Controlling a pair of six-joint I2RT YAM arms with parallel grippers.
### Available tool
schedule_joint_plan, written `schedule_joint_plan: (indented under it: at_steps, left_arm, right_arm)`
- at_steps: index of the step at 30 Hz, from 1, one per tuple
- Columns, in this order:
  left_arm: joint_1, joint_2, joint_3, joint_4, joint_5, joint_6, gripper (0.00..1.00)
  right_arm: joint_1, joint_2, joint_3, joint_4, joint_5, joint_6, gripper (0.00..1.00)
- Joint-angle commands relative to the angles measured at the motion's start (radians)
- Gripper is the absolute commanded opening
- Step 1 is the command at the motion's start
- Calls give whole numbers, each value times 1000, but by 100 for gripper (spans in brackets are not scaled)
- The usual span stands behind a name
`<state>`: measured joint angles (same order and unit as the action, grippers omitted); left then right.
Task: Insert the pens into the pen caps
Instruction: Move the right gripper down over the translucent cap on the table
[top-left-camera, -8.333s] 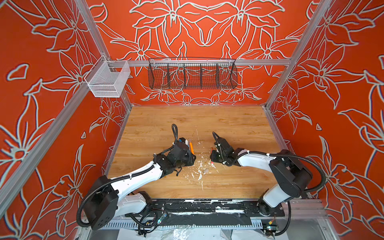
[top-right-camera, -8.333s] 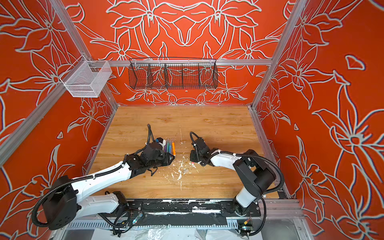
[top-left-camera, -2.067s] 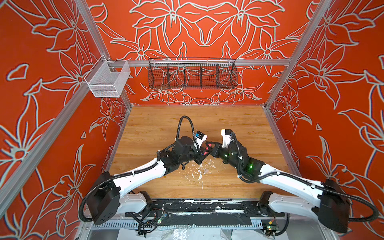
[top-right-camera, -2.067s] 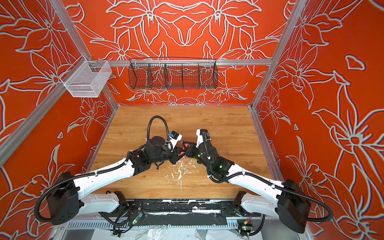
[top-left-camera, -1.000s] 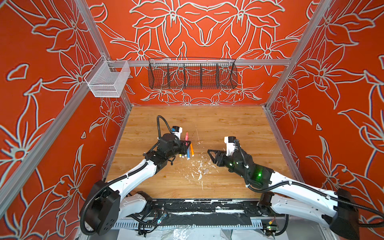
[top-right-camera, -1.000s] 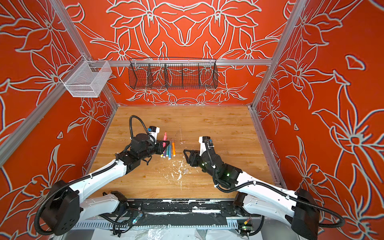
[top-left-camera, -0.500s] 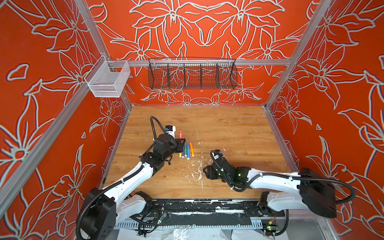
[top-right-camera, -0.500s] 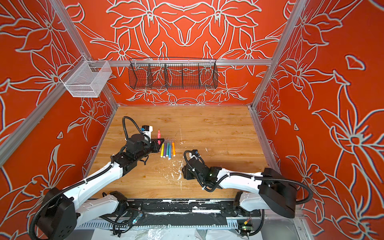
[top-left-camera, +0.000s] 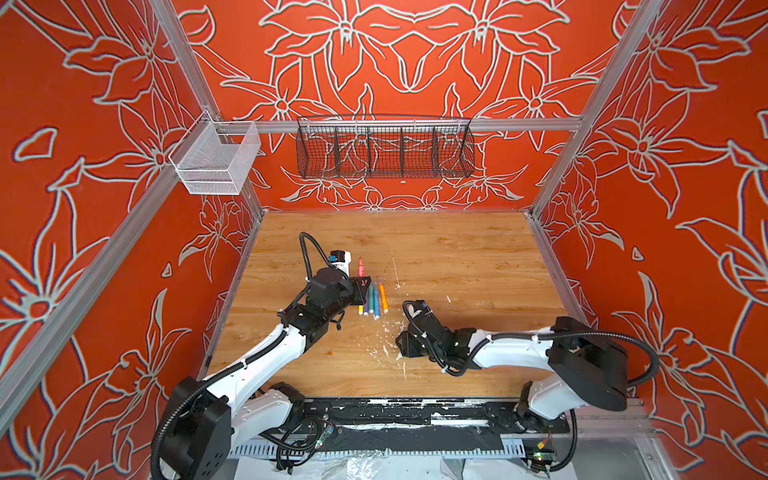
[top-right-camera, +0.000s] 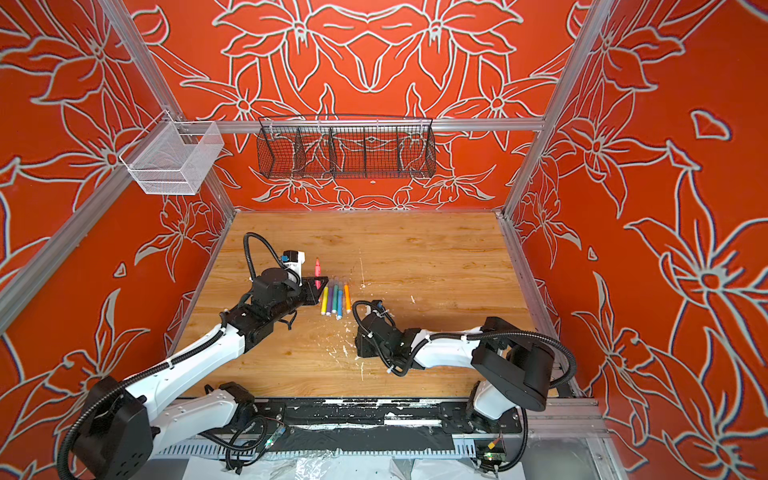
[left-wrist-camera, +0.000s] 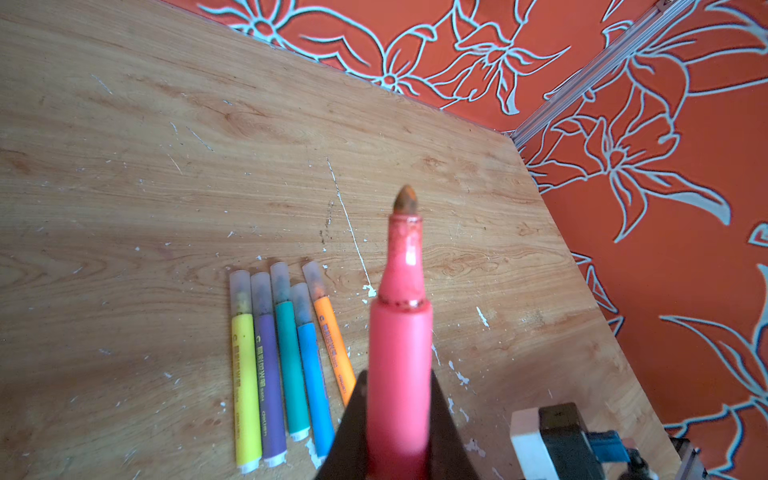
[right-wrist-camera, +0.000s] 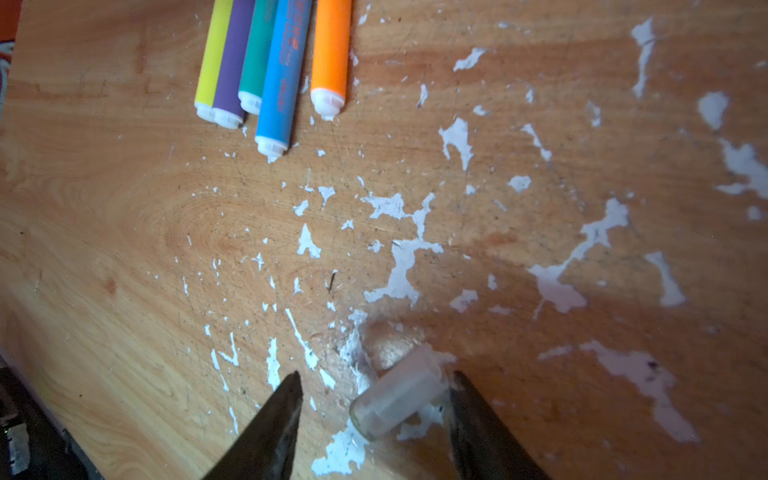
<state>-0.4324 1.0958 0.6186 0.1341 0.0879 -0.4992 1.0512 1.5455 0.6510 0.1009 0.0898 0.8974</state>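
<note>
My left gripper is shut on the barrel of an uncapped pink-red pen, whose stained tip points away from the wrist. In both top views this pen sticks out beyond the left gripper. Beside it on the table lie capped pens in a row: yellow, purple, green, blue and orange. A loose clear pen cap lies on the wood between the jaws of my open right gripper, close against one finger and apart from the other.
White paint flecks cover the wood around the right gripper. A black wire basket hangs on the back wall and a white mesh basket on the left rail. Orange walls close in the table on three sides.
Over the last second the right arm drew back and dropped to the flecked wood, its jaws now around the loose cap. The left arm pulled back left, still holding the pink-red pen.
</note>
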Motion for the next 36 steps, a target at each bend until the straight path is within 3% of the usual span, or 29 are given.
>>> schedule_joint_plan:
  at_steps: [1,9,18,24,29,36]
  left_arm:
    - [3,-7,-2,-6,-5,-8,0]
    - [3,4,1,-8,-2,-7,0]
    - [3,3,3,-10,-1,-9,0]
    - [3,0,3,-11,0,-9,0]
    - [3,-5,4,-13,1,-10,0]
    - [3,-7,3,-13,2,-11,0]
  right_arm:
    - [9,34,43,-49,17,-20,57]
    - [28,94,114,-127,37,-65,51]
    - [90,123,208,-310,178,-100,50]
    - [90,153,251,-276,142,-114,53]
    - [90,175,293,-289,208,-111,58]
    - [90,240,350,-322,261,-112,55]
